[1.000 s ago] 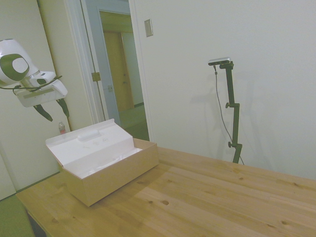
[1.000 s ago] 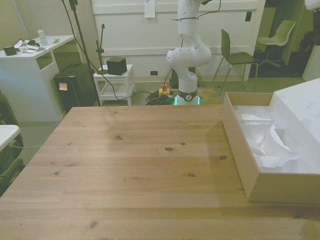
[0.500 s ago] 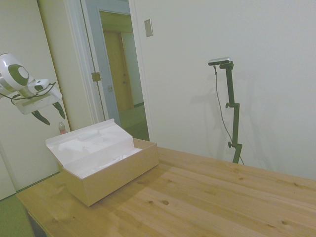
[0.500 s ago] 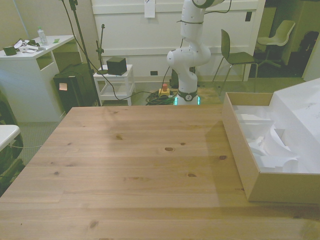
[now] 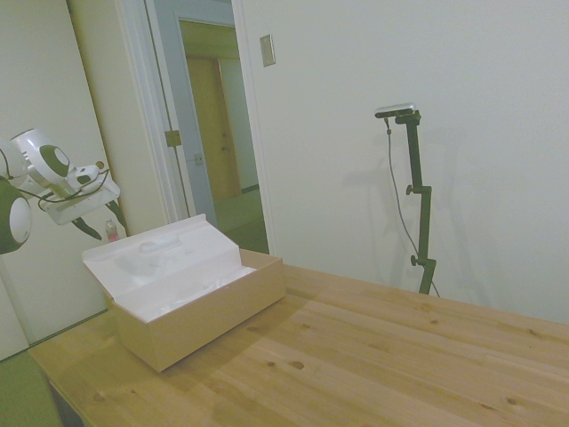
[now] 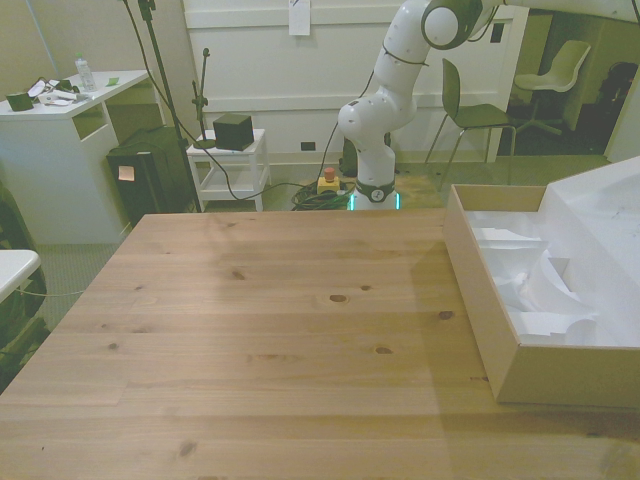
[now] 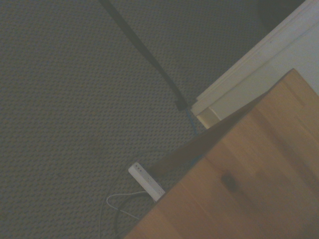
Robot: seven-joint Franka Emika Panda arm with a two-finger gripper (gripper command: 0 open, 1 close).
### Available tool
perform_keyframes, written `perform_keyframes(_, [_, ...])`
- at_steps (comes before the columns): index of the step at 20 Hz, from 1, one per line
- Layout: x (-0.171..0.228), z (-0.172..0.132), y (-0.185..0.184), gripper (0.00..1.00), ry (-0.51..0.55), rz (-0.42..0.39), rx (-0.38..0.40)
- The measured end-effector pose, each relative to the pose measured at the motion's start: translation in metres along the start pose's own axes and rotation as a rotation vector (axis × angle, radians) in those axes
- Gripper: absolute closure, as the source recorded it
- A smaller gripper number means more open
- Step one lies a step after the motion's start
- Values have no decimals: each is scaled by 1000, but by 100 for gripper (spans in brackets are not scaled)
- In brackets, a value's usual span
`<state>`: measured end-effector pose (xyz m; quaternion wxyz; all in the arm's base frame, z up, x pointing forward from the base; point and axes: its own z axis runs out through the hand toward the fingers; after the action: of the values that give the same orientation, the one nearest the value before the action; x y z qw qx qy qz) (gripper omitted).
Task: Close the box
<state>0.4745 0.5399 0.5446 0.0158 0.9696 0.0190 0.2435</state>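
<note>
The tan cardboard box (image 5: 206, 313) sits at the table's left end in the side view, white paper inside. Its hinged lid (image 5: 158, 255) stands open, leaning back, with the oblong handle indent near its top edge. My gripper (image 5: 101, 221) hangs in the air to the left of the lid's upper edge and slightly above it, apart from it; its two dark fingers are spread open and hold nothing. In the front view the box (image 6: 478, 300) is at the right with the lid (image 6: 605, 205) raised at the picture's edge; the gripper is out of that picture.
The wooden table (image 5: 373, 356) stretches right of the box. The wrist view shows a table corner (image 7: 249, 174) over grey carpet, with a white power strip (image 7: 147, 181) on the floor. A doorway (image 5: 213, 124) lies behind the box.
The gripper has come down and shifted a little to the right, ending closer to the lid's top edge. The box and lid have not moved.
</note>
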Motion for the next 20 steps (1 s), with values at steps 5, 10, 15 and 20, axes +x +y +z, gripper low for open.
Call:
perform_keyframes(5, [2, 50, -2, 0, -6, 2, -69])
perform_keyframes(10, [34, 11, 66, 0, 43, 77, -113])
perform_keyframes(15, [81, -53, 230, 0, 55, 225, -177])
perform_keyframes(20, [82, -68, 421, 0, -1, 363, -182])
